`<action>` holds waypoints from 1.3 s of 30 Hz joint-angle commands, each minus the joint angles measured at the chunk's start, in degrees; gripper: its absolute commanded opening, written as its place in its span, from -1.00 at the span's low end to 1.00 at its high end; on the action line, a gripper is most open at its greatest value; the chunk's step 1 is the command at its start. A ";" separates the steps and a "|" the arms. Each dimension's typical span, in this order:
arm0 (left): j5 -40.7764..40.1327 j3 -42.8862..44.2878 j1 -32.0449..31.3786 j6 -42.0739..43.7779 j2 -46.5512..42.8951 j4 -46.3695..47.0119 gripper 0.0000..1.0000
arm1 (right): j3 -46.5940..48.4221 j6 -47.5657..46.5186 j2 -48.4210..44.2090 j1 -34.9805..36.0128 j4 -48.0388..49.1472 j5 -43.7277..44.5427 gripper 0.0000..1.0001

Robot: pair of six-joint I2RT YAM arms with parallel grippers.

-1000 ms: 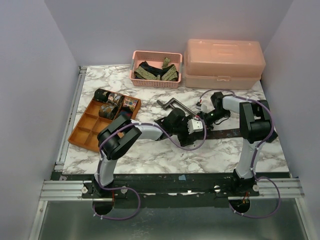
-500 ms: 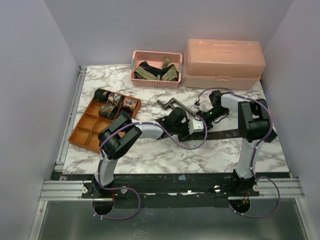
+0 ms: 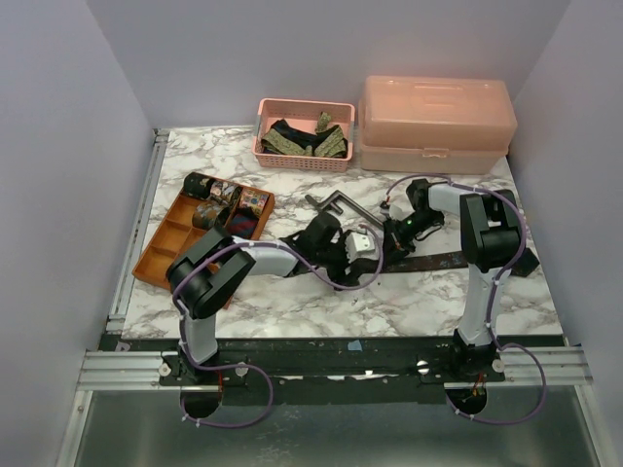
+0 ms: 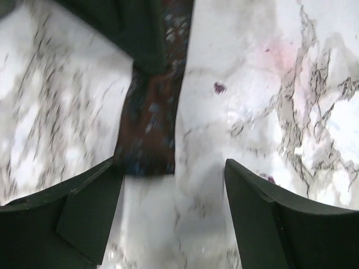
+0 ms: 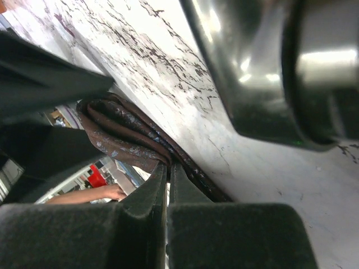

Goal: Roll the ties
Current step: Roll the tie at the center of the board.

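Bare marble tabletop lies open toward the near edge. The back is crowded by a pink basket and a pink lidded box, with an orange tray at the left. The brown tie lies flat mid-table. The left gripper hovers over its end, jaws apart. The right gripper has its fingers together, seemingly pinching the tie's fold.
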 commanded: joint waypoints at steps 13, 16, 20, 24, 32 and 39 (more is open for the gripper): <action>2.20 -0.64 3.78 2.75 2.25 1.82 0.37 | -3.24 -3.87 3.88 -0.12 7.58 13.09 -0.99; 2.91 0.63 3.26 3.92 2.26 1.56 0.27 | -3.05 -3.88 4.12 -0.12 7.62 13.32 -0.99; 5.15 2.47 2.20 4.26 1.08 -0.20 -0.16 | -2.96 -3.91 4.23 0.01 7.65 13.26 -0.99; 7.62 3.99 0.88 1.78 -0.33 -0.21 -0.26 | -3.20 -3.42 4.22 0.37 8.01 12.76 -0.99; 5.90 7.72 -1.49 -2.65 2.42 -0.12 -0.19 | -4.31 -1.41 3.67 1.82 9.59 11.33 -0.99; 1.59 12.27 -1.98 -3.27 8.96 -3.53 -0.20 | -4.37 -1.45 3.36 1.83 9.39 9.50 -0.99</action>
